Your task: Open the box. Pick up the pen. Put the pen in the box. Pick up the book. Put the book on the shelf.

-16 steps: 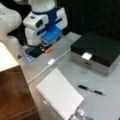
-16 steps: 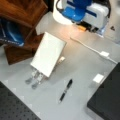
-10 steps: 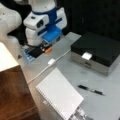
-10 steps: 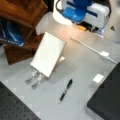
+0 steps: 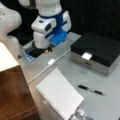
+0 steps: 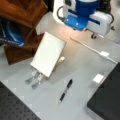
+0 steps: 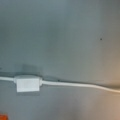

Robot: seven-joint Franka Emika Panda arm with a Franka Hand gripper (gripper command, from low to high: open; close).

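Nothing on the table has shifted since the earlier frames, but the arm has moved slightly, still high at the back of the scene. No fingers show in the wrist view: it looks straight down on bare grey tabletop (image 7: 62,37) crossed by a white cable (image 7: 80,85) with a small white connector block (image 7: 27,83), so whether the gripper is released or clenched I cannot tell, and it carries nothing that can be seen. What does show is the arm's white and blue wrist (image 5: 53,25), up near a front view's top, over a small dark bin with an orange piece (image 5: 40,51). The box (image 5: 96,53) sits well apart from it toward a front view's right, lid down, black top flat, white latch (image 5: 87,56) on the side facing the pen, so step one is not yet done. Its long axis runs from upper left to lower right. The pen (image 5: 90,90) lies below the box, flat on the table, running nearly left to right with its silvery tip toward the right; in a front view the pen (image 6: 65,90) slants steeply. The book (image 5: 59,96) rests tilted on a small stand, white cover up, just beside the shelf (image 5: 13,92), whose brown side and cream top fill a front view's left.
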